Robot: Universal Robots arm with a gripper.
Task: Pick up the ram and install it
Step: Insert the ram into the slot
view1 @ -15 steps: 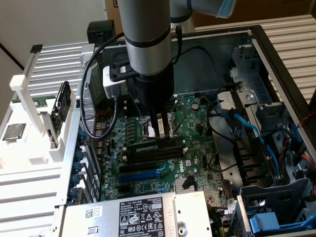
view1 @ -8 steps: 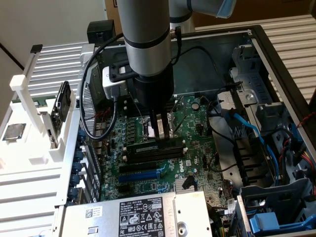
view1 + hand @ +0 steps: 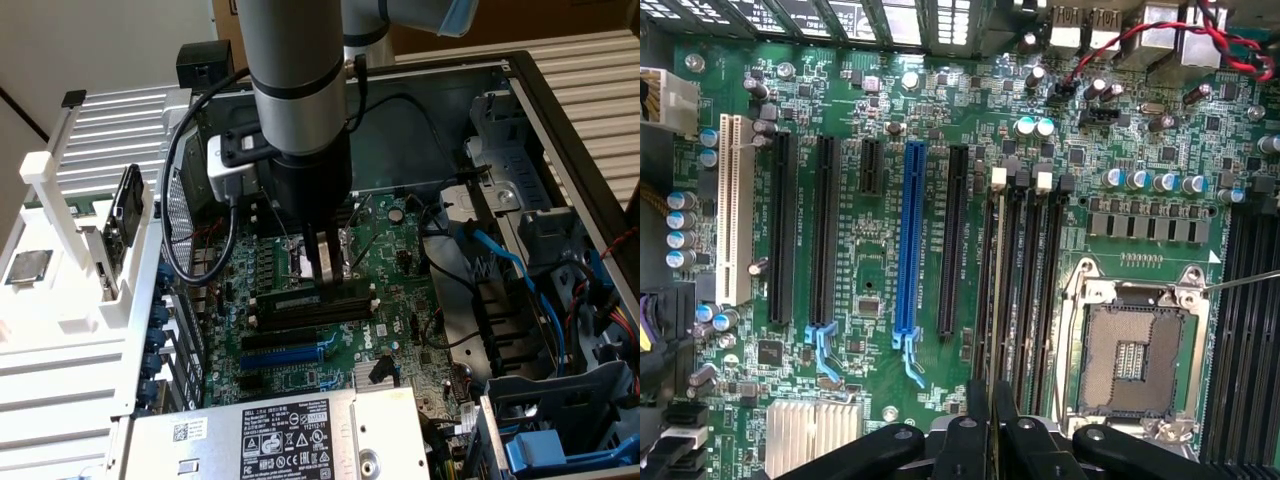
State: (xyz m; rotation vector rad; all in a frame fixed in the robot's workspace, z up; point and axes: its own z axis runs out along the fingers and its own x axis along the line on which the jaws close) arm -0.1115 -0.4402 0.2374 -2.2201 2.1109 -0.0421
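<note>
Over the motherboard, in the bank of black memory slots beside the empty processor socket: the gripper is pinched narrow on the ram. In the wrist view I see the ram edge-on, a thin pale line running along the slot farthest from the socket, as best I can judge. In the exterior view the fingers come straight down onto the slot bank near its mid-length. I can't tell whether the stick's lower edge is in the slot or just above it.

Notes on seating it well (my judgement):
- Hold the stick parallel to the slot with both ends level. Any twist will jam one end first.
- Check the white end clips. I can't tell whether they are swung open.
- The key notch is hidden, so I go by the edge line alone.
- Push straight down with no lean toward the socket, whose contacts lie bare.
- With the grip near the middle, the ends may lag behind.
</note>
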